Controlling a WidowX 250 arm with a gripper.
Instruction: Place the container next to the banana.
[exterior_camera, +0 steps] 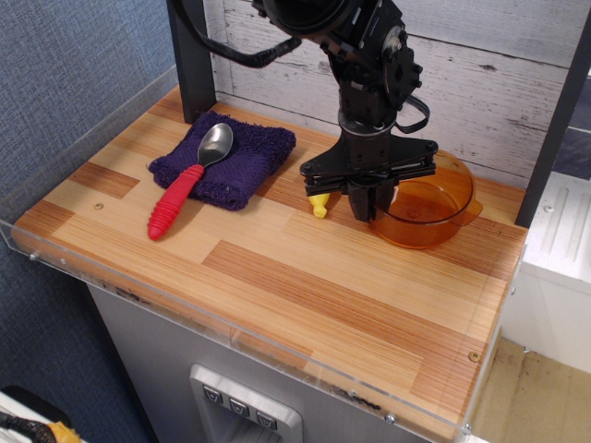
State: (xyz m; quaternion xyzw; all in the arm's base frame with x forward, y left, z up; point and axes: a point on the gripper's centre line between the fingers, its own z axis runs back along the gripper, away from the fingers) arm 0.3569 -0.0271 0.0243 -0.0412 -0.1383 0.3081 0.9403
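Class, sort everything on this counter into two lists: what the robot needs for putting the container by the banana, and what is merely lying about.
Belongs to the job:
- container
- banana
- pincer, at the container's left rim

Just lying about:
- spoon, red handle, bowl resting on the cloth
- purple cloth

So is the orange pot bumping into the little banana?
Cannot tell. The only view shows the gripper standing in front of the spot between the banana and the container, hiding any gap or contact.
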